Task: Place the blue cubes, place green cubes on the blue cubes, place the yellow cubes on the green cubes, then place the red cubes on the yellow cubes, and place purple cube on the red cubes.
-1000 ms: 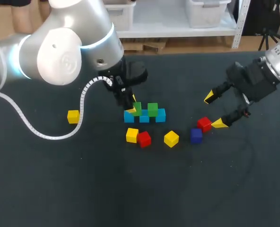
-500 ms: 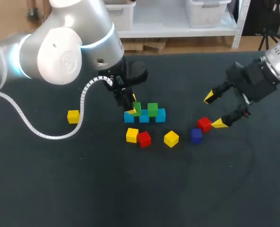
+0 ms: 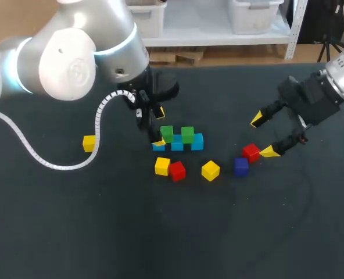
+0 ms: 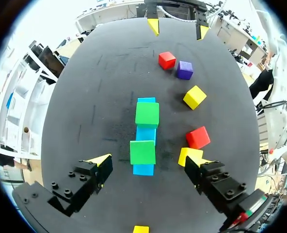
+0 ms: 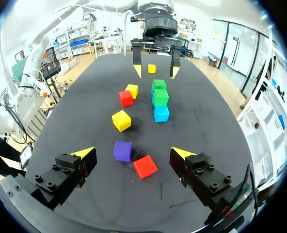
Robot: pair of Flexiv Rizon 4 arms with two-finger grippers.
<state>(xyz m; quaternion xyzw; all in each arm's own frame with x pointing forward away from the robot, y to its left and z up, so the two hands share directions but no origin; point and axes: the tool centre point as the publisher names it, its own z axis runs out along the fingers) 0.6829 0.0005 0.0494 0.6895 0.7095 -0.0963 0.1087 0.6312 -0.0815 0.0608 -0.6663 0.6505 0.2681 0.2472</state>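
The table (image 3: 102, 232) was covered in a dark, matte surface. Three blue cubes (image 3: 197, 141) lay on it in a row with small gaps. Two green cubes (image 3: 187, 135) sat on top, slightly apart from each other. All the blocks looked smooth, plain and sharp-edged.

The left gripper (image 3: 159, 127) hung over the row's end. Its black fingers with pointed yellow tips were spread wide on either side of the nearest green cube, gripping nothing.

In front of the row a yellow cube (image 3: 162, 166) touched a red cube (image 3: 177, 170). A second yellow cube (image 3: 210, 170) stood near them, and a third yellow cube (image 3: 89, 142) sat well apart.

The purple cube (image 3: 241, 166) sat just beside the other red cube (image 3: 251, 152). The right gripper (image 3: 263, 136) was near them, splayed and empty.
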